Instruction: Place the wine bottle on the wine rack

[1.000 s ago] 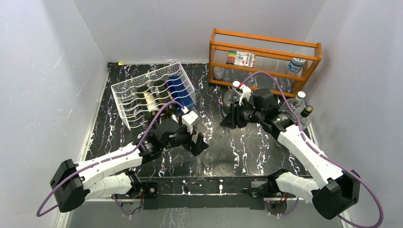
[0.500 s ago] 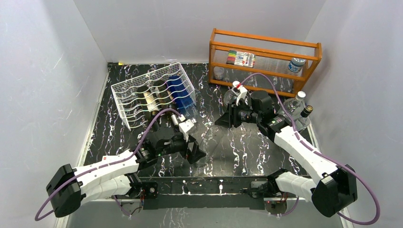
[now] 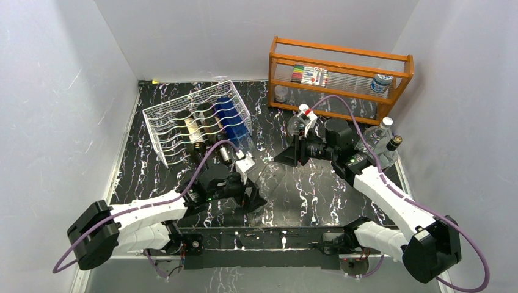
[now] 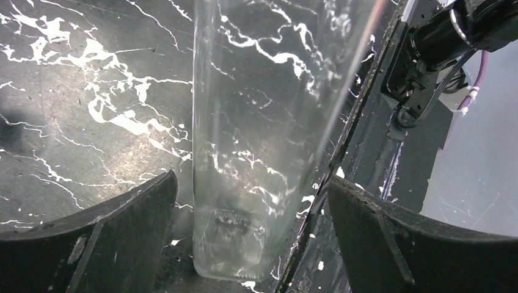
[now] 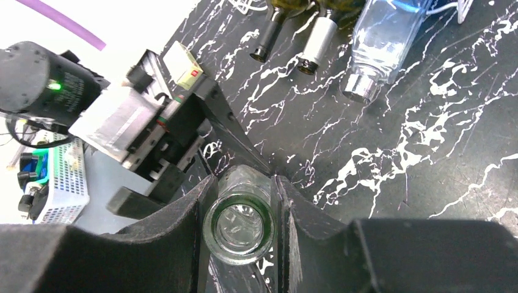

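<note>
A clear glass wine bottle (image 5: 239, 224) is held by its neck between my right gripper's (image 5: 244, 186) fingers, its open mouth facing the camera. In the top view the right gripper (image 3: 286, 152) is at mid-table and the bottle (image 3: 272, 174) slants faintly toward my left gripper (image 3: 255, 196). In the left wrist view the bottle's body (image 4: 256, 152) stands between the open jaws of the left gripper (image 4: 251, 183), with gaps on both sides. The white wire wine rack (image 3: 160, 131) sits at the back left and holds several bottles.
An orange wooden shelf (image 3: 339, 79) with markers and a small bottle stands at the back right. Two bottles (image 3: 385, 137) stand by the right wall. Necks of the racked bottles (image 5: 317, 43) stick out toward the table's middle.
My right gripper has shifted a little left with the bottle. My left gripper has dropped back toward the near edge and now straddles the bottle's lower body.
</note>
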Action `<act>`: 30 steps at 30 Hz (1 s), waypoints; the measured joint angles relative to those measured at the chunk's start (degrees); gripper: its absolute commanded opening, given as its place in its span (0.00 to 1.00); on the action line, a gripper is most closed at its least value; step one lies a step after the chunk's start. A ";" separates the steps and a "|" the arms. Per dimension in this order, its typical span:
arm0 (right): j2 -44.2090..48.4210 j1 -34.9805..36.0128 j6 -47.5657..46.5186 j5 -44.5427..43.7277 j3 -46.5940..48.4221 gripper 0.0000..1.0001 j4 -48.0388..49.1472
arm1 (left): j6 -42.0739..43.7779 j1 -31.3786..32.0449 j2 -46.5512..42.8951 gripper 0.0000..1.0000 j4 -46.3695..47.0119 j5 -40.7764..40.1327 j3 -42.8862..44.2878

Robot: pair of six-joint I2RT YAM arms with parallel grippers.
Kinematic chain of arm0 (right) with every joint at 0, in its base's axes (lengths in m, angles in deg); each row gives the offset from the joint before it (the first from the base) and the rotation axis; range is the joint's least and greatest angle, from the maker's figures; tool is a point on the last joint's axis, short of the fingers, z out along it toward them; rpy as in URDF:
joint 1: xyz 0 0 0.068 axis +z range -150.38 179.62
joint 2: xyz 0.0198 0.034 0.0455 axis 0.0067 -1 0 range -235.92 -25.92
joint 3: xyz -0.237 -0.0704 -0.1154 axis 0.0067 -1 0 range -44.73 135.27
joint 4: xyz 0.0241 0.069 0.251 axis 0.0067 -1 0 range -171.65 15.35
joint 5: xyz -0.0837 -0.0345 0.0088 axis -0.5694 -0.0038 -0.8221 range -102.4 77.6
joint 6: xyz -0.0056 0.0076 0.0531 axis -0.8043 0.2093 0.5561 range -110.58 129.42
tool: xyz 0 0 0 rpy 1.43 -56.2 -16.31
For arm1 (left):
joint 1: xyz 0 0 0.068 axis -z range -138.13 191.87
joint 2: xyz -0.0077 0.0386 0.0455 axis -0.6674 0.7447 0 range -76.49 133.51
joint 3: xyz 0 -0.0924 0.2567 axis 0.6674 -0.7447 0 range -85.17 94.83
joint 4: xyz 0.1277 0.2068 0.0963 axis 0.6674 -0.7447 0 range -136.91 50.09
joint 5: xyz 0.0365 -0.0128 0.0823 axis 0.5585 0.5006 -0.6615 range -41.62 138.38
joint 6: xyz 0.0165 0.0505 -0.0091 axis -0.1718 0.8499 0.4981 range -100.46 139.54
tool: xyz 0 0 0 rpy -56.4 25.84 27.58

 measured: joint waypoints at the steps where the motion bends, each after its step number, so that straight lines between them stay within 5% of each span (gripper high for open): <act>1: 0.04 0.00 0.09 0.04 -0.04 0.00 0.13 | 0.07 0.00 0.90 0.85 0.48 0.15 0.00; 9: 2.56 -0.04 1.62 0.74 -1.75 0.00 2.14 | 2.45 0.22 5.35 0.37 4.61 1.01 -0.02; 11: 3.08 -0.11 1.70 0.81 -1.75 0.00 2.23 | 3.21 0.33 4.83 0.19 4.61 0.74 -0.02; 12: 3.43 -0.11 1.66 0.85 -1.75 0.00 2.36 | 3.76 0.33 4.35 0.01 4.50 0.59 -0.02; 16: 4.33 -0.11 1.64 1.27 -1.75 0.06 2.99 | 6.12 0.28 2.36 0.00 3.48 0.09 0.00; 21: 4.44 -0.11 0.52 2.36 -0.87 0.53 1.92 | 10.47 0.28 -0.07 0.00 -3.23 -1.92 2.58; 30: 7.61 -0.11 -4.11 2.21 5.11 0.77 -5.73 | 33.11 0.31 -6.16 0.00 -17.62 -7.06 14.05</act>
